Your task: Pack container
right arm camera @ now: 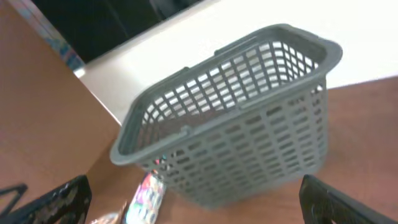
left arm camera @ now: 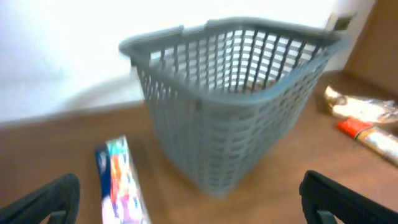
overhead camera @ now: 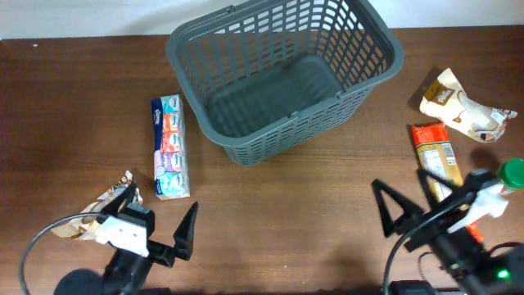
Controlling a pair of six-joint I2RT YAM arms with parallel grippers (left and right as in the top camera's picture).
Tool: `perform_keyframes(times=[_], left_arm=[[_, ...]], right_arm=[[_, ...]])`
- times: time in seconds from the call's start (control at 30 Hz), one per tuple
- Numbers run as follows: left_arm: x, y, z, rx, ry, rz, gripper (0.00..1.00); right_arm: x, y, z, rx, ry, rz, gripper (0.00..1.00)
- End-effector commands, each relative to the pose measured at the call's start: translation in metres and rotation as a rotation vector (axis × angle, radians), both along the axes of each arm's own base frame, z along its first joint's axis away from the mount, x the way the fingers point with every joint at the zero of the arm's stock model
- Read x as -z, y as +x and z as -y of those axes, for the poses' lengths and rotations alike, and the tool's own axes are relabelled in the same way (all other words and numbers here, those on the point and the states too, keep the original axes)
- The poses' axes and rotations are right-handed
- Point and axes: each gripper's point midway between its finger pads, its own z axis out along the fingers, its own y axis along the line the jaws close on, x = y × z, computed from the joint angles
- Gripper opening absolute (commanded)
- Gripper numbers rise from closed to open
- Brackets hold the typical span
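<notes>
Tabletop (overhead camera: 286,205): a dark brown surface with a fine wood grain, by which everything is carried.
Crinkled wrapper (overhead camera: 90,215): a creased brown and white film packet, lying at the near left. One corner is covered by a finger of the left tool, and its print cannot be read.
Left tool (overhead camera: 161,205): two black tapered fingers, held wide apart with nothing gripped. In the left wrist view only the two dark tips are seen, at the bottom corners.
Tissue pack (overhead camera: 169,147): a long, glossy rectangular pack printed in blue, pink and white, laid lengthwise just left of the container. Its lettering is too small to be made out, and in the left wrist view it is blurred.
Container (overhead camera: 282,78): a dark grey plastic basket with lattice-slotted walls, a rounded rectangular rim and a solid floor. It is placed upright at the far middle of the tabletop. Thin handles are folded against the rim.
Right tool (overhead camera: 403,190): black fingers spread apart, holding nothing.
Orange packet (overhead camera: 430,143): a flat, narrow packet whose near end is hidden beneath the right arm.
Beige pouch (overhead camera: 458,102): a crumpled, soft-sided bag at the far right.
Green cap (overhead camera: 513,174): a round shape, cut off by the right edge.
</notes>
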Motion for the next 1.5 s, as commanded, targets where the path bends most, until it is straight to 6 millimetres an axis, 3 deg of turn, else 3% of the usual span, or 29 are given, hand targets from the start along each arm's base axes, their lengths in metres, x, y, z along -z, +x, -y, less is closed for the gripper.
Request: perform_keyframes(times=[0.0,0.1,0.3,0.43,0.63,0.77,1.0,1.1,1.2,1.27,1.33,1.4,1.47], left_arm=[[-0.042,-0.015,0.028,0.176,-0.009,0.134,0.99],[-0.067,-0.015,0.023,0.144,-0.031,0.133,0.99],[-0.123,0.007,0.002,0.014,-0.002,-0.001,0.99],[-0.172,0.016,0.021,0.138,-0.033,-0.09,0.99],[-0.197,0.031,0.038,0.258,-0.061,-0.08,0.99],[-0.195,0.032,0.036,0.227,-0.051,-0.157,1.0],[-0.196,-0.02,0.093,0.559,0.094,-0.158,1.0],[-0.18,-0.032,0.117,0.677,0.133,-0.227,1.0],[-0.151,-0.04,0.139,0.746,0.197,-0.356,1.0],[-0.124,-0.031,0.142,0.639,0.276,-0.464,0.99],[-0.096,-0.01,0.129,0.394,0.39,-0.544,1.0],[-0.083,0.005,0.114,0.161,0.478,-0.556,0.99],[-0.077,0.009,0.123,0.118,0.521,-0.543,0.99]], right_arm=[[-0.069,-0.008,-0.012,-0.079,-0.046,0.132,0.99],[-0.116,-0.016,-0.01,-0.066,-0.036,0.182,0.99],[-0.161,-0.005,0.015,0.076,-0.163,0.117,0.98],[-0.162,0.004,0.014,0.049,-0.2,-0.017,0.98],[-0.133,0.026,0.012,0.027,-0.194,-0.17,0.99],[-0.132,0.042,0.012,0.025,-0.194,-0.191,0.99],[-0.138,0.08,0.005,-0.039,-0.248,-0.17,0.99],[-0.132,0.101,0.006,-0.048,-0.264,-0.193,0.99],[-0.118,0.125,0.006,-0.065,-0.298,-0.227,0.99],[-0.105,0.139,0.007,-0.066,-0.3,-0.274,0.99],[-0.087,0.15,0.009,-0.068,-0.301,-0.343,0.99],[-0.065,0.156,0.016,-0.042,-0.32,-0.434,0.99],[-0.044,0.158,0.03,0.018,-0.358,-0.529,0.99]])
